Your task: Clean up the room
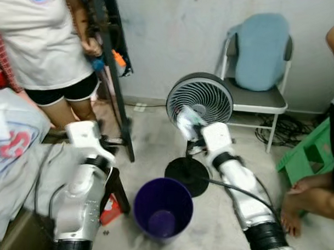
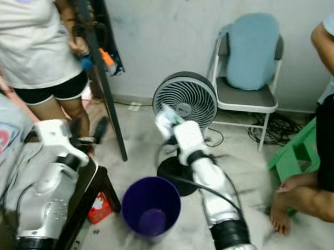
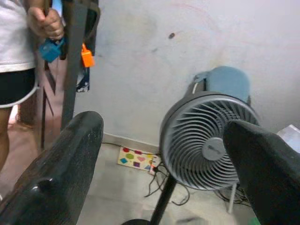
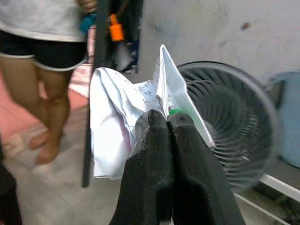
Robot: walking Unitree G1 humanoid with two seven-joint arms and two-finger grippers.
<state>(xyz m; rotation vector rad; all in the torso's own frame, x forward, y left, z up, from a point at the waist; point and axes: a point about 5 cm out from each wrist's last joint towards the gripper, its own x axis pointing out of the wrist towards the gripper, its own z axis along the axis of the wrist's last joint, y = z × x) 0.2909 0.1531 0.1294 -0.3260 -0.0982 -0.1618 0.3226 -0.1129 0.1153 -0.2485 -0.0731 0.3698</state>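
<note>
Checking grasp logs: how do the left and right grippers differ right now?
The left gripper is open and holds nothing; the right gripper is shut on crumpled white paper. The left is raised beside the bed; the right reaches forward before the fan, above the purple bin. Both have black fingers.

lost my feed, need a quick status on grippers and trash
Right gripper shut on crumpled white paper, raised before grey pedestal fan. Left gripper open, moving. Purple plastic bin below on floor; fan base beside it.
</note>
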